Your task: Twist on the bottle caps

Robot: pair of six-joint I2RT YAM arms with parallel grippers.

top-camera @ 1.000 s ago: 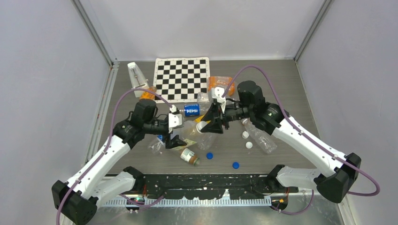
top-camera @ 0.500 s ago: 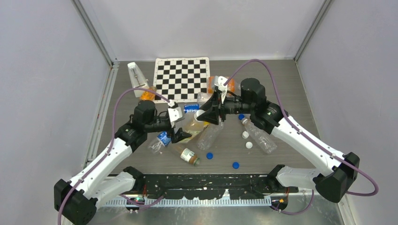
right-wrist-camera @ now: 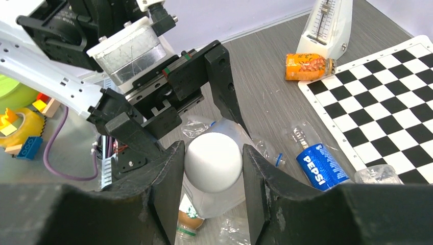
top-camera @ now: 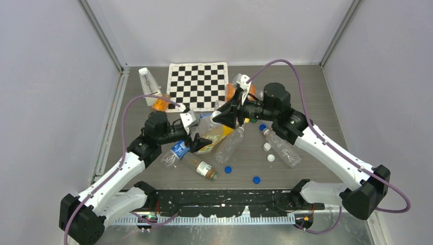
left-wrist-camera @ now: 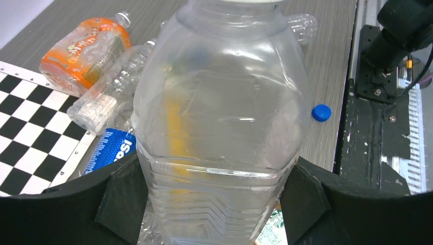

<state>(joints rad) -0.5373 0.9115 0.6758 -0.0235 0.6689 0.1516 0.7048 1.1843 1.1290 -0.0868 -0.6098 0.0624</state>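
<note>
While my left end effector [left-wrist-camera: 214, 204] clamps the bottle [left-wrist-camera: 219, 102], I see the right end effector [right-wrist-camera: 212, 178] pinching its white cap [right-wrist-camera: 213, 158].

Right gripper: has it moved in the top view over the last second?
Yes. The right gripper has moved farther up the view, closing on the near right corner of the checkerboard mat.
</note>
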